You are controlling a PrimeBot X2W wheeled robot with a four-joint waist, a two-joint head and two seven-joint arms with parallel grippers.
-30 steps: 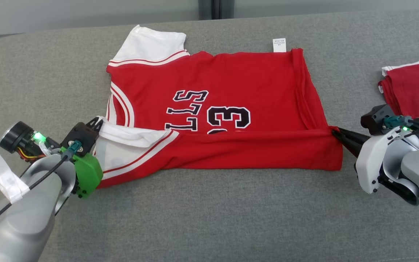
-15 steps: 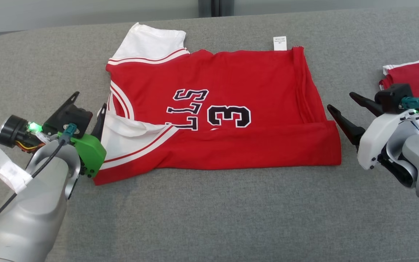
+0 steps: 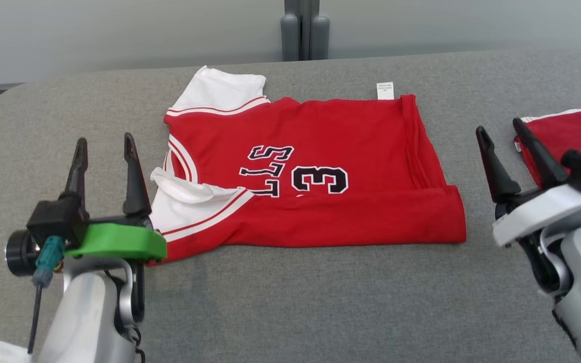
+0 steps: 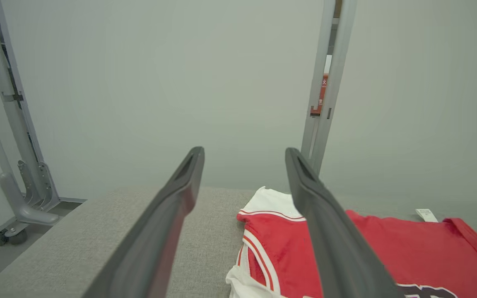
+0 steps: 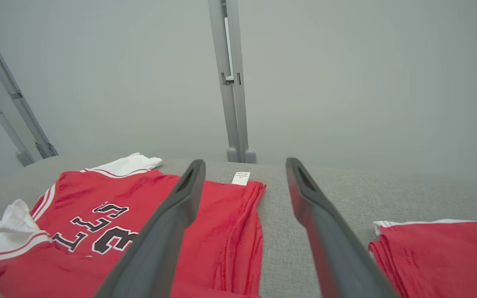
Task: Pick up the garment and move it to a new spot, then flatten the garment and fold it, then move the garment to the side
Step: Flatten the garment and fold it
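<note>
My left jaws and my right jaws both stand wide apart and hold nothing. One pair is just off the left end of the shirt [image 3: 315,166], the other off its right end, both lifted clear of the cloth. The shirt lies flat in the middle of the grey surface [image 3: 290,302], with its near edge doubled over in a band. I judge that I am in the folding step, with one fold laid and more to make. Next I would need to come down on two corners together and carry them across evenly, minding the rumpled white sleeve [image 3: 184,189] near my left. The chest print reads "LLS" sideways beside a "3", and the fold hides the rest. A small white tag [image 3: 385,91] sticks out at the far edge, its print too small to read. Another folded red garment [image 3: 573,136] lies to my right.
</note>
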